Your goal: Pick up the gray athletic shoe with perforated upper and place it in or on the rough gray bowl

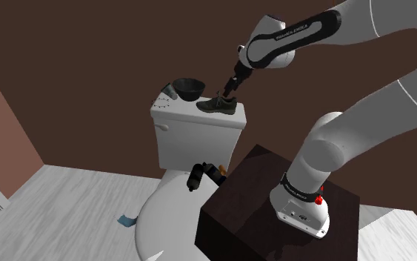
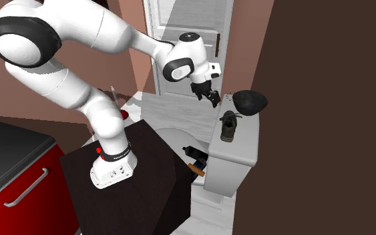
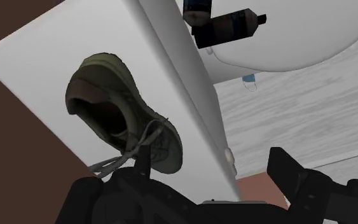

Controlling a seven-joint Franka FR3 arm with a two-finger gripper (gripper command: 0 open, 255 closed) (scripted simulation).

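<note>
On the toilet's white tank lid (image 1: 171, 111), the dark bowl (image 1: 189, 88) sits at the shoulder view's left end. The dark greenish-grey shoe (image 1: 216, 104) stands upright on its sole just right of the bowl, close but apart from it. The black gripper (image 1: 232, 83) hangs right above the shoe, tilted down toward it. Below the tank, a couple of dark bottles (image 1: 199, 176) lie on the toilet, near the dark stand (image 1: 251, 207). Nothing stands between the shoe and the bowl. In the wrist view the fingers (image 3: 285, 168) are spread apart and hold nothing. One crosses the shoe's laces, and I can't tell if it touches.
</note>
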